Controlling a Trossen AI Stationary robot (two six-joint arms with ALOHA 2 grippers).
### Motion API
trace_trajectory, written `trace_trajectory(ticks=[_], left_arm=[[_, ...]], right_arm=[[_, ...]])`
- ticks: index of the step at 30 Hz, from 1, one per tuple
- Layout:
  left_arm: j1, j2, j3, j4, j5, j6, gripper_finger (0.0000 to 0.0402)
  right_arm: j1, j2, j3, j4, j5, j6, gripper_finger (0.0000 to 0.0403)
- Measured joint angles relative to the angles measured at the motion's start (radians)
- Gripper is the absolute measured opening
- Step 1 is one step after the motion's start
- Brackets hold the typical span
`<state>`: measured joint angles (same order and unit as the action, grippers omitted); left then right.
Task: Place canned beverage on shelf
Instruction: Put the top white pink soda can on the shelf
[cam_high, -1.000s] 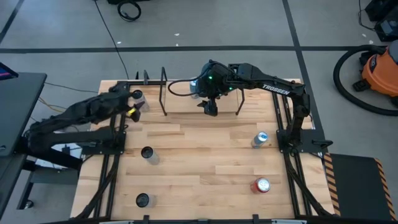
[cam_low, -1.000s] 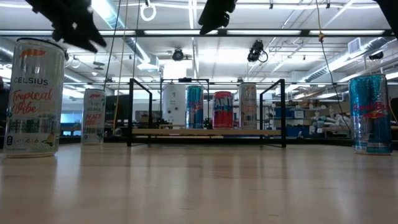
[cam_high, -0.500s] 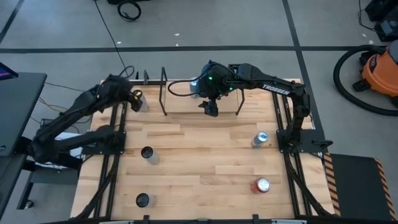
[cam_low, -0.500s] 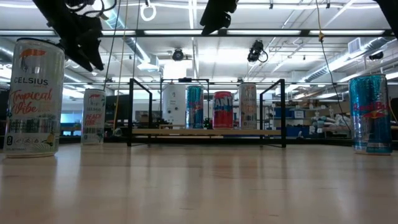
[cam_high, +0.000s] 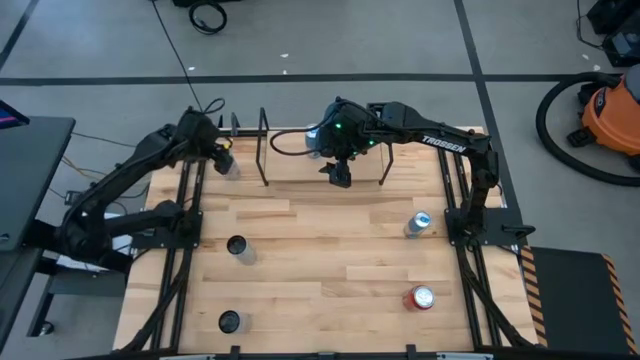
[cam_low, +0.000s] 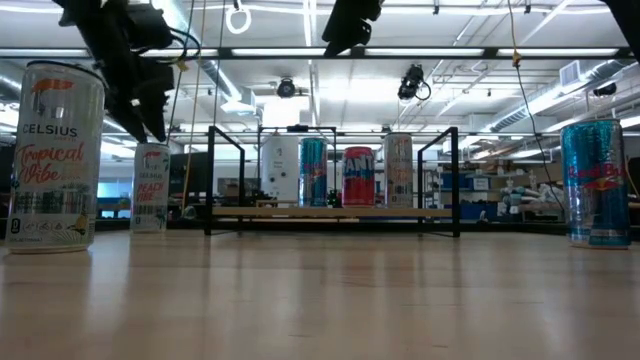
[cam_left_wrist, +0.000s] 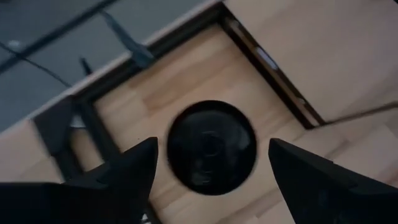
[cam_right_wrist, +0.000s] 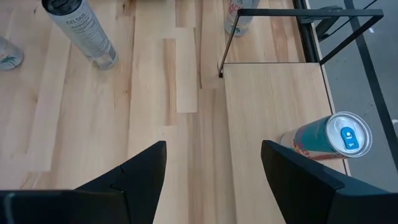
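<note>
A pale can with a black top (cam_left_wrist: 211, 148) stands upright on the table by the shelf's left end; it also shows in the low view (cam_low: 150, 187) and the high view (cam_high: 230, 168). My left gripper (cam_left_wrist: 212, 146) hangs open just above it, pointing down, one finger on either side (cam_low: 150, 115), touching nothing. The shelf (cam_low: 335, 212) stands at the table's far edge with several cans upright on its wood board (cam_right_wrist: 273, 112). My right gripper (cam_high: 340, 178) hovers open and empty above the shelf's middle.
A tall Celsius can (cam_low: 55, 155) and another dark-topped can (cam_high: 230, 321) stand at the near left. A blue can (cam_high: 418, 223) and a red can (cam_high: 420, 297) stand at the right. The shelf's black end frames (cam_high: 263, 148) rise beside the left gripper.
My left gripper has swung a little toward the far edge and the shelf, tipped to point downward, and come down until it hangs just over the black-topped can. The can has not moved.
</note>
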<state>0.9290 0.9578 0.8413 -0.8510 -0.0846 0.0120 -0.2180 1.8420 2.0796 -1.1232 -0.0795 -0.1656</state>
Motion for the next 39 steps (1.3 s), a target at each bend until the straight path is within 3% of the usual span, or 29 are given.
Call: trace_trajectory(ticks=[11, 39], left_arm=[[0.003, 0.075, 0.004, 0.037, 0.009, 0.004, 0.0309], [0.005, 0.017, -0.002, 0.001, 0.003, 0.027, 0.0309]], right_arm=[[0.0, 0.0, 0.0, 0.0, 0.0, -0.013, 0.027], [0.0, 0.001, 0.0, -0.001, -0.001, -0.021, 0.027]])
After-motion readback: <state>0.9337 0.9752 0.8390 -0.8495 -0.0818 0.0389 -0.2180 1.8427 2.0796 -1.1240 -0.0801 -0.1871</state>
